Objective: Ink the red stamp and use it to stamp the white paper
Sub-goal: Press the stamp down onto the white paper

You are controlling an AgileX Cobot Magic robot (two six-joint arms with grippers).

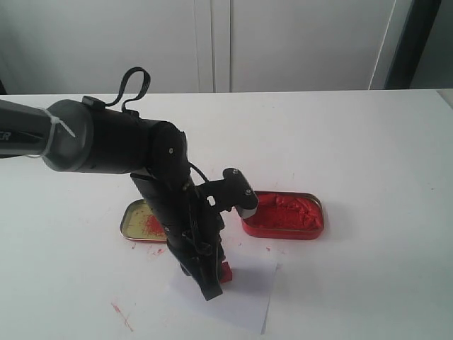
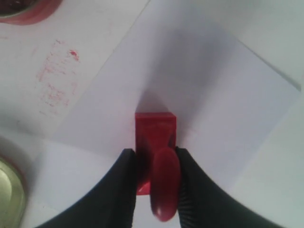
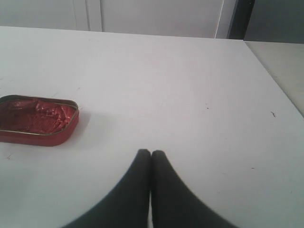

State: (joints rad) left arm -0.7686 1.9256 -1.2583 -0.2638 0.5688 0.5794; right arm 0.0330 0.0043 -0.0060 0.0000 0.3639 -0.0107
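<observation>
While the left gripper point(image 2: 156, 159) pinches the red stamp point(image 2: 155, 129) by its handle, base down on the white paper point(image 2: 204, 85) near one edge, the loose sheet may slide or lift with it (smearing the print). Ink tin point(image 1: 283, 214) and smeared lid point(image 1: 141, 221) sit close behind; open tabletop point(image 1: 368, 142) lies beyond. Right gripper point(image 3: 151, 159), pressed together, hangs well apart.
</observation>
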